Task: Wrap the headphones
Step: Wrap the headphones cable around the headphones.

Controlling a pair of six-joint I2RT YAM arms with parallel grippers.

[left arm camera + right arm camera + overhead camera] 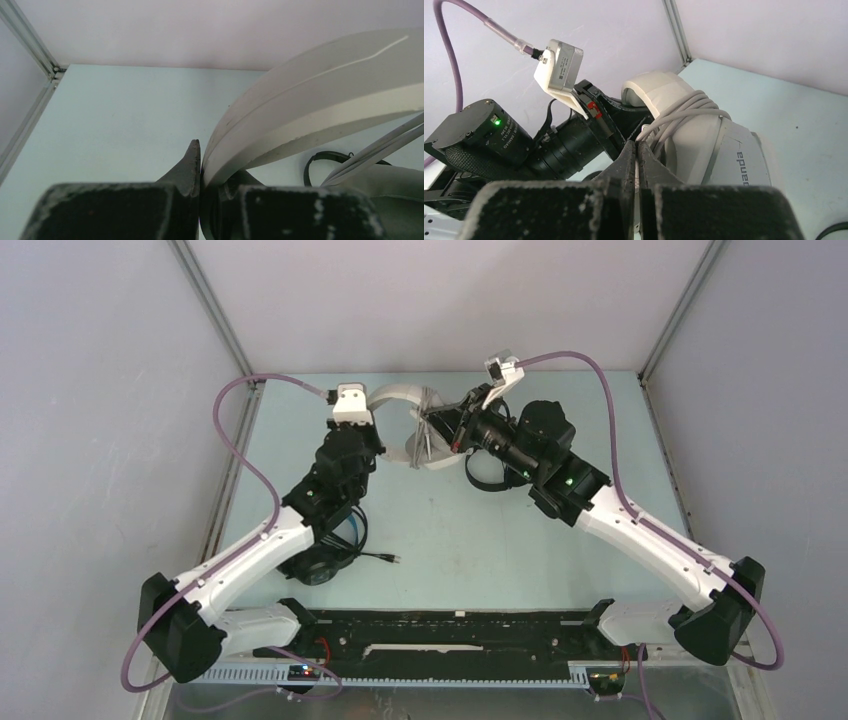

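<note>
L gripper [201,161] clamped narrow on the headband [310,95] of the white over-ear headphones [400,392], band edge squeezed btwn its fingers. R gripper [638,147] fully closed, tips against the grey cable [684,112] wound round the ear cup [729,155]; can't tell if a strand is nipped. These headphones are held up well above the table, abt mid-width, btwn both grippers. Thin black on-ear headphones [480,483] lie just nearer, partly under R arm [640,530]. Black over-ear headphones [318,565] w/ blue band sit twd near-left corner, under L arm [260,540]; their cord [375,556] trails twd table centre.
</note>
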